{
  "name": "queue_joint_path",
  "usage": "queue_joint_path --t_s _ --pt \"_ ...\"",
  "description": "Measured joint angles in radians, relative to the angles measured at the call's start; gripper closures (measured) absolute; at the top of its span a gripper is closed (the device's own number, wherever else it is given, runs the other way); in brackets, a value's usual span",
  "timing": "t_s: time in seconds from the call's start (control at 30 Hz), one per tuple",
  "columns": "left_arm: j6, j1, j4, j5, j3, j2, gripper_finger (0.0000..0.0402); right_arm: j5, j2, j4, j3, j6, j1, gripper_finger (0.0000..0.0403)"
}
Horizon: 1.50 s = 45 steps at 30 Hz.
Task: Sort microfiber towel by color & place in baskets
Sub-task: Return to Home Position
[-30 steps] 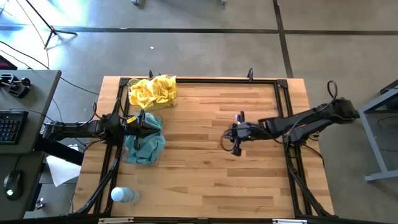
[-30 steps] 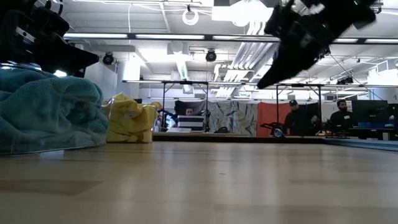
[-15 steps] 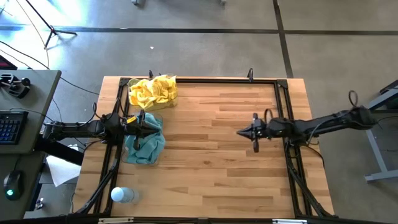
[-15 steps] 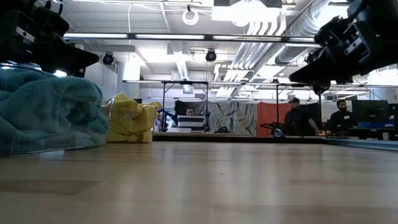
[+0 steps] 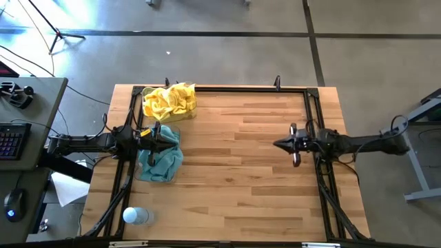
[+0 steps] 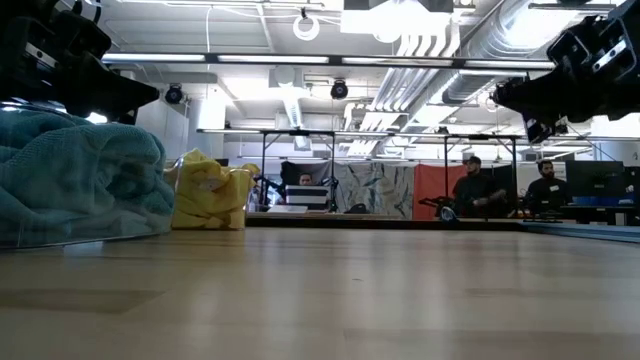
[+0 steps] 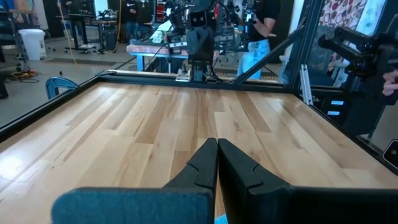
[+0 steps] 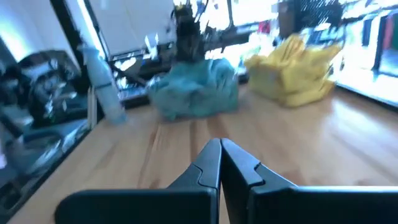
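Nearest the low camera, the teal microfiber towels (image 6: 80, 170) lie heaped in a clear basket (image 6: 40, 238) beneath the left claw (image 7: 217, 146), fingers pressed together on nothing; just beyond sit the yellow towels (image 6: 208, 190), all likely soft, light and floppy, best pinched at a raised fold; across the tabletop (image 5: 227, 172), the right claw (image 8: 220, 149) hangs likewise closed and empty.

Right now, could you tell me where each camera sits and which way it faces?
High view: above the table, looking down; both arms show, left gripper over the blue towels, right gripper on the right side.
Low view: at tabletop height, looking across into the room; both arms at the top corners.
Left wrist view: on the left arm, facing the right arm; shut fingers show.
Right wrist view: on the right arm, facing the yellow towels and blue towels; shut fingers show.
Shared: low and right wrist views both see those towels.
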Motion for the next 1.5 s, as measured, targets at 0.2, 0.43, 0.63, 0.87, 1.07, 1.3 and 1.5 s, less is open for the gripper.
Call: queue_joint_path --t_s 0.2,0.43,0.63,0.87,1.07,1.3,1.5 --pt "0.000 0.000 0.000 0.000 0.000 0.000 0.0401 0.019 -0.185 -0.156 0.001 -0.016 0.000 0.0403" --pt "0.000 0.000 0.000 0.000 0.000 0.000 0.0401 -0.010 -0.214 -0.166 0.003 -0.044 0.000 0.0403" --pt "0.000 0.000 0.000 -0.005 0.000 0.000 0.0401 -0.019 -0.192 -0.167 0.003 -0.063 0.000 0.0403" --pt "0.000 0.000 0.000 -0.006 0.000 0.000 0.0401 -0.019 -0.192 -0.167 0.003 -0.066 0.000 0.0403" --pt "0.000 0.000 0.000 -0.008 0.000 0.000 0.0401 -0.019 -0.192 -0.167 0.003 -0.068 0.000 0.0403" --pt "0.000 0.000 0.000 -0.008 0.000 0.000 0.0401 -0.018 -0.192 -0.166 0.002 -0.070 0.000 0.0403" --pt "0.000 0.000 0.000 -0.008 0.000 0.000 0.0401 -0.018 -0.192 -0.166 0.002 -0.070 0.000 0.0402"
